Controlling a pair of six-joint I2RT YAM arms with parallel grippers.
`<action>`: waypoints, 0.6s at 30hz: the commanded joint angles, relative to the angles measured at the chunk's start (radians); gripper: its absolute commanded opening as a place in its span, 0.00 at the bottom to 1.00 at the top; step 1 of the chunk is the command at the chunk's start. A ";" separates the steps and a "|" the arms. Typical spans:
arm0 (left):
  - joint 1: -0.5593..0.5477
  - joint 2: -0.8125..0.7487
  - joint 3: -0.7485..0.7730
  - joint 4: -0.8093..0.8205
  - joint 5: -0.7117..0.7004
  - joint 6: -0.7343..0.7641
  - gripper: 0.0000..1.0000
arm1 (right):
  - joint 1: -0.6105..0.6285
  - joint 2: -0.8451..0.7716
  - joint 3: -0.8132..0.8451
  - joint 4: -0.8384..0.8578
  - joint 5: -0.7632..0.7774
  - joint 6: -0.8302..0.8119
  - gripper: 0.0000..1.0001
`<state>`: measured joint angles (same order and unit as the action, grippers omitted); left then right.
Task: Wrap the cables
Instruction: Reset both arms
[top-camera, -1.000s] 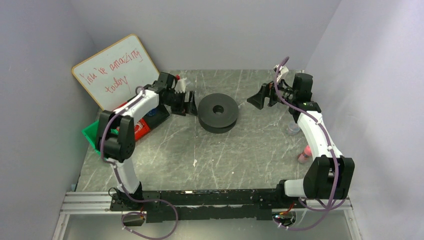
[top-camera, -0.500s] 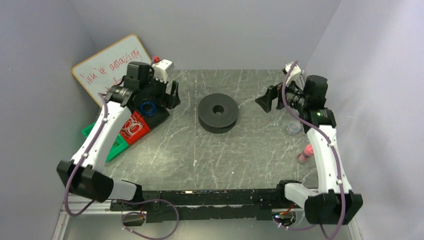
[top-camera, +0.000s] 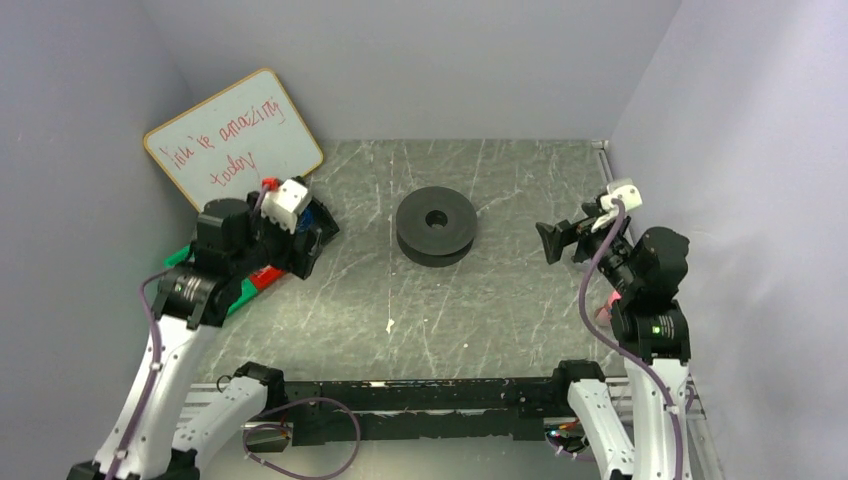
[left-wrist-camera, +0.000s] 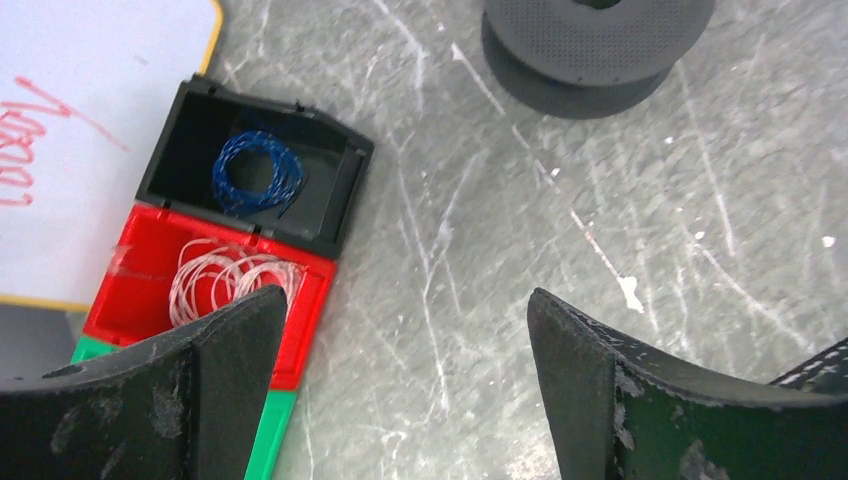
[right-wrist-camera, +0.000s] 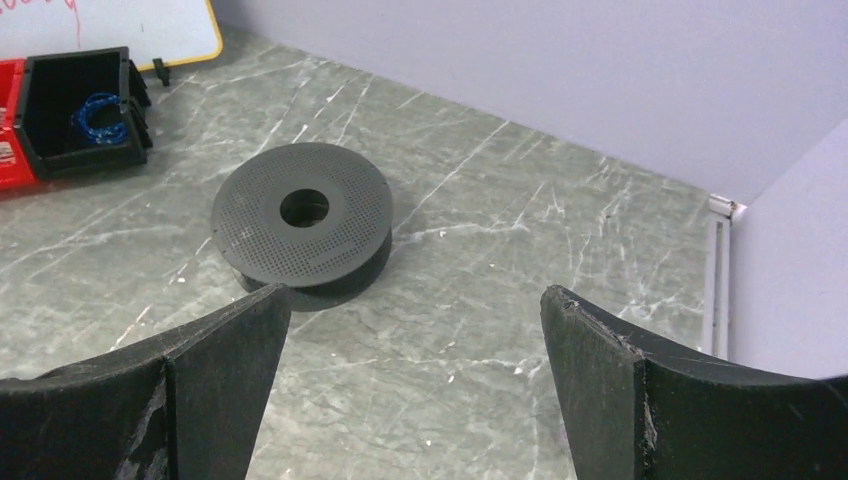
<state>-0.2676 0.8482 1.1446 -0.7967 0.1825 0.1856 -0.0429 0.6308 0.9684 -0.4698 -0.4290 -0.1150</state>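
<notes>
Blue wire (left-wrist-camera: 258, 172) sits coiled in the black box (left-wrist-camera: 348, 192), beside the red box (left-wrist-camera: 135, 255) of whitish coils (left-wrist-camera: 232, 278). Left gripper (left-wrist-camera: 405, 300) hovers above, wide open, empty. Right gripper (right-wrist-camera: 414, 292) is wide open, empty, facing the spool (right-wrist-camera: 303, 212). Risks: thin strand slips, fingers hit the box wall, or they grab 1 whitish coil.

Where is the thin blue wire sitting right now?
In the left wrist view, the blue wire lies coiled inside the black bin at the far left of the table, beside the red bin of whitish coils and next to the whiteboard.
</notes>
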 joint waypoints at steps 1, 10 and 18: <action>0.005 -0.123 -0.082 0.038 -0.099 0.005 0.94 | -0.003 -0.069 -0.053 -0.012 0.008 -0.058 0.99; 0.011 -0.348 -0.277 0.089 -0.147 -0.098 0.94 | -0.003 -0.212 -0.170 -0.083 -0.039 -0.124 0.99; 0.024 -0.354 -0.296 0.078 -0.170 -0.140 0.94 | -0.003 -0.284 -0.210 -0.106 -0.048 -0.147 0.99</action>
<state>-0.2520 0.4980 0.8509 -0.7658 0.0383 0.0906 -0.0429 0.3660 0.7670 -0.5823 -0.4564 -0.2340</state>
